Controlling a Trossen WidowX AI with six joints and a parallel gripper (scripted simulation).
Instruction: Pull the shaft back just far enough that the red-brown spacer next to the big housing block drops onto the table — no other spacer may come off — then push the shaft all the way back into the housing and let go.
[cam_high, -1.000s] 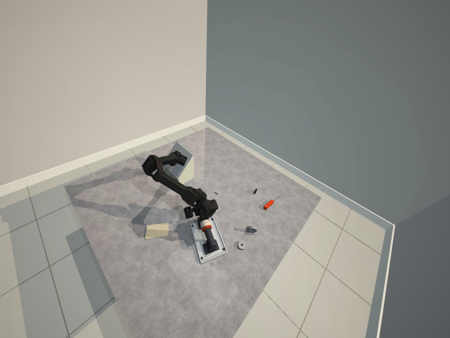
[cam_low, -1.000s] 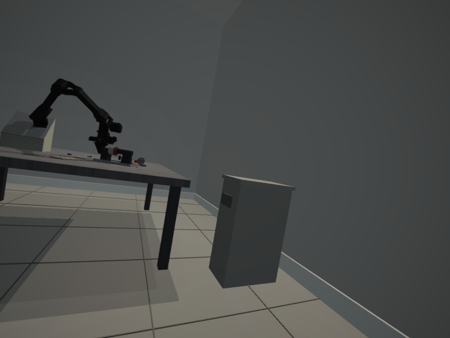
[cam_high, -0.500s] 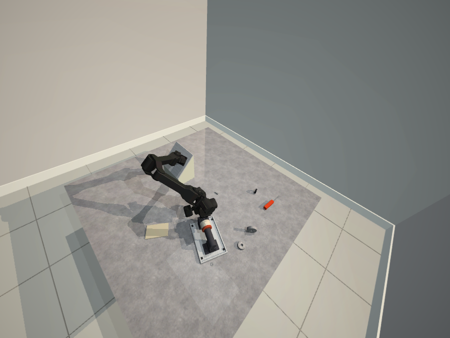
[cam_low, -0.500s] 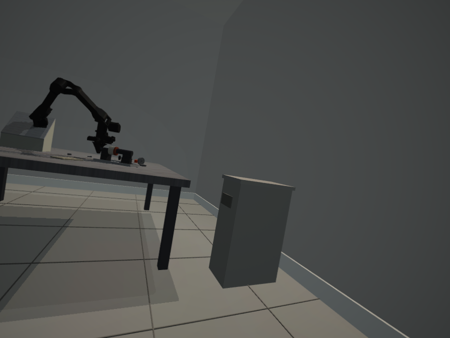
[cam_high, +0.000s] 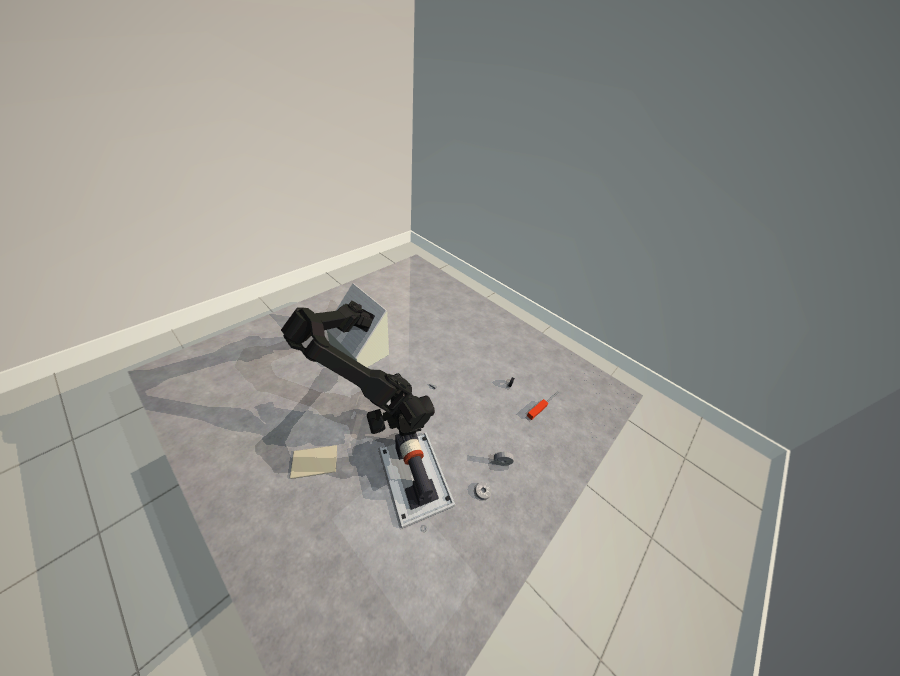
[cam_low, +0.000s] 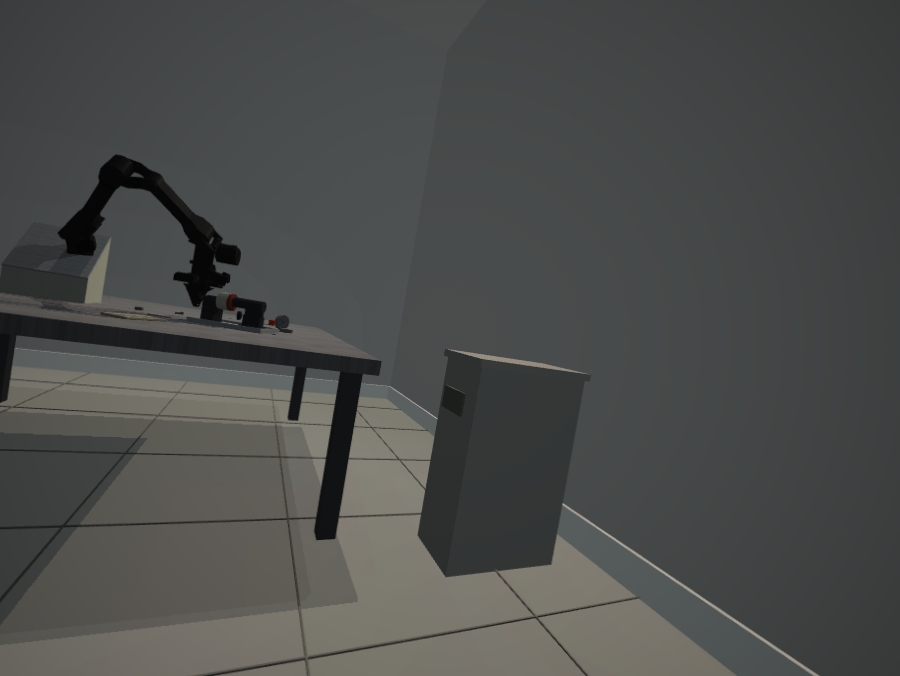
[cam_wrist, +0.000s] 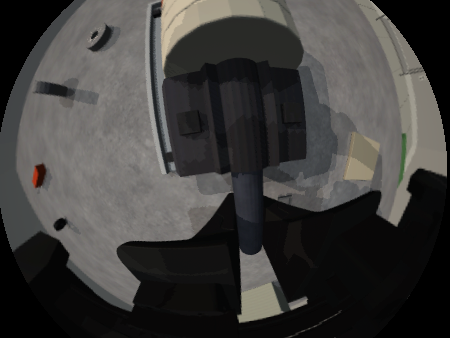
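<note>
My gripper (cam_wrist: 238, 196) (cam_low: 196, 302) is shut on the free end of the shaft (cam_wrist: 250, 237), a dark blue-grey rod sticking out of the small black support block (cam_wrist: 192, 155) (cam_low: 211, 307). The fingertips are just outside that block. The red-brown spacer (cam_high: 413, 456) (cam_low: 230, 301) is a ring around the shaft line, against the barrel of the big dark housing block (cam_high: 421, 494) (cam_low: 253, 313). Cream spacers (cam_high: 410, 446) (cam_low: 222, 300) (cam_wrist: 230, 11) sit between it and the support block. All stand on the light grey base plate (cam_high: 391, 488) (cam_wrist: 151, 75). The shaft inside the spacers is hidden.
Right of the plate in the top view lie a pale ring (cam_high: 483, 491) (cam_wrist: 99, 37), a grey wheel (cam_high: 502, 459) and an orange-red screwdriver (cam_high: 537, 409) (cam_wrist: 39, 176). A small black part (cam_high: 510, 382) stands farther back. A tan pad (cam_high: 314, 462) (cam_wrist: 361, 156) lies left of the plate.
</note>
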